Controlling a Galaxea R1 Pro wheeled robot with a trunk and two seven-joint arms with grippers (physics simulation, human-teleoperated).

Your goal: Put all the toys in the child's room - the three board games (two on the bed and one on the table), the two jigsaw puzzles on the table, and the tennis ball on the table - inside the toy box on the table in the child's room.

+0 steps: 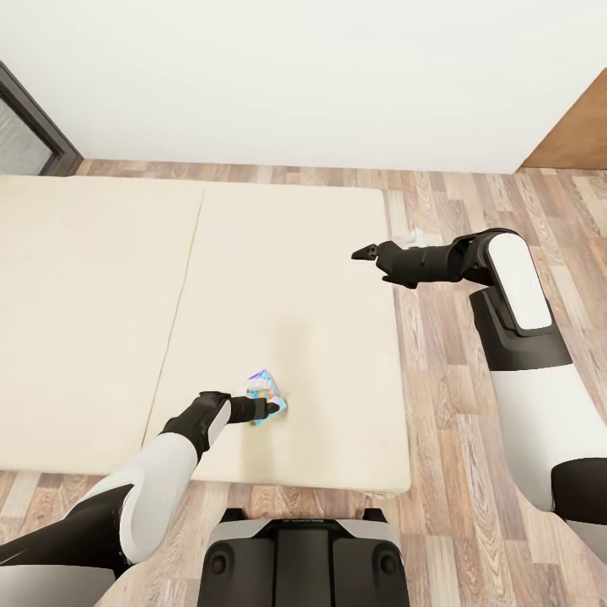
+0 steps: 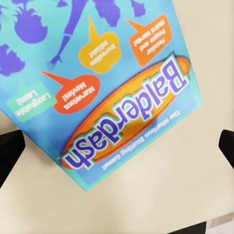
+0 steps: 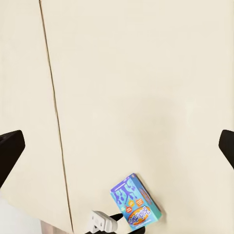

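Nearest the robot, the left gripper (image 1: 268,408) sits low over the bed (image 1: 101,337), right at the small blue board game (image 1: 266,391), a Balderdash box lying flat on the beige cover near the bed's front edge. In the left wrist view the box (image 2: 105,83) lies straight ahead of the jaws, which stand wide with nothing between them, dark fingertips (image 2: 9,153) at both sides of the frame. Its long axis runs skewed to the jaw line, roughly 11 to 5 o'clock in that view, so a wrist turn probably precedes any squeeze. Farther out, at about 2 o'clock from the box in the head view, the right gripper (image 1: 364,252) hangs above the bed's right edge, well apart from the game (image 3: 135,201); its jaws are also wide and hold nothing. Left arm is clearly nearer, so it is the likely picker.
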